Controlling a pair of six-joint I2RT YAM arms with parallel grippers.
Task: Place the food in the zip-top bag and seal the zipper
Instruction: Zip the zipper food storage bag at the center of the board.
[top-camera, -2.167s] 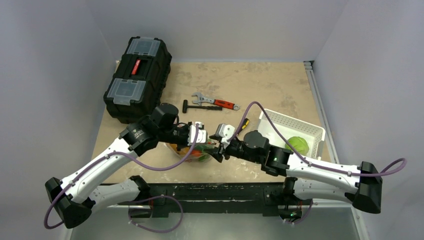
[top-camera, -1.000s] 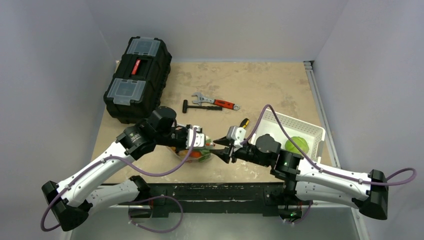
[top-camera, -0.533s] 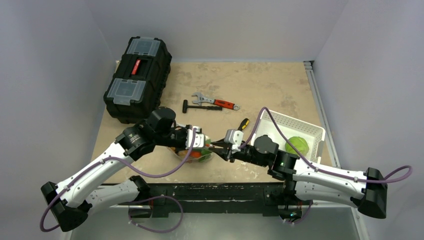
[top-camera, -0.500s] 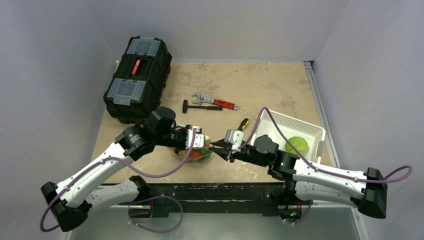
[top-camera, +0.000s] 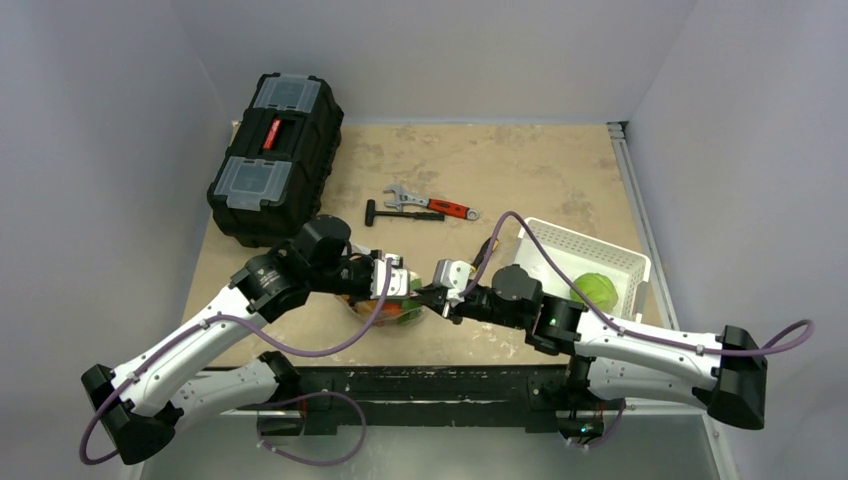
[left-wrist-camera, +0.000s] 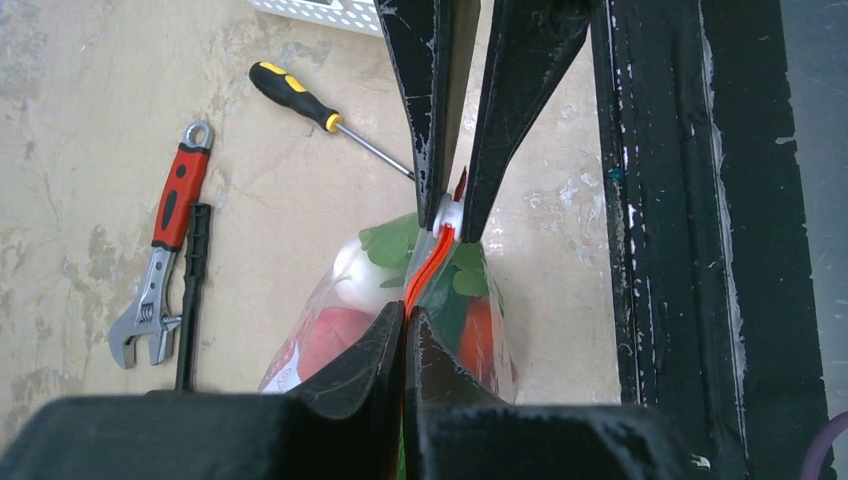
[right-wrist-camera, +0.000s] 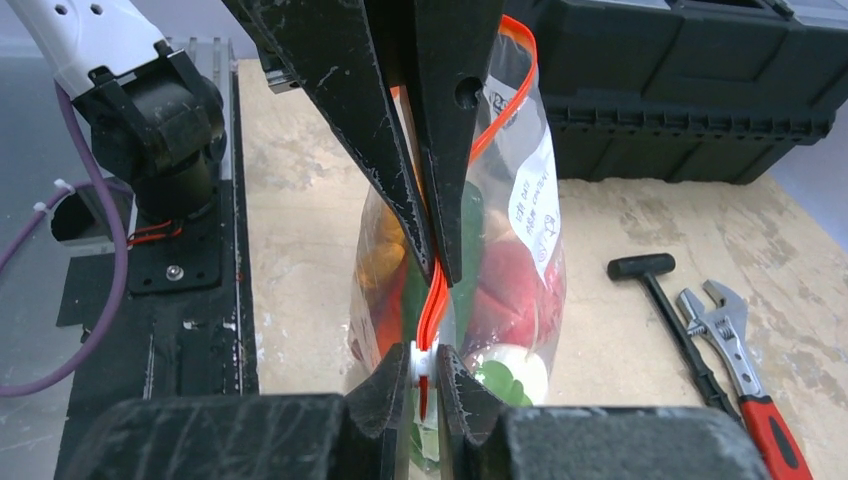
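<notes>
Between left tool (left-wrist-camera: 405, 318), right tool (right-wrist-camera: 425, 368): zipper (right-wrist-camera: 433, 298)

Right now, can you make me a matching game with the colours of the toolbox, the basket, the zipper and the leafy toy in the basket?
Things:
1. toolbox
2. basket
3. zipper
4. leafy toy

Colours:
A. white
B. green
C. black
D. orange-red

Pairs: 1-C, 2-A, 3-D, 4-B
</notes>
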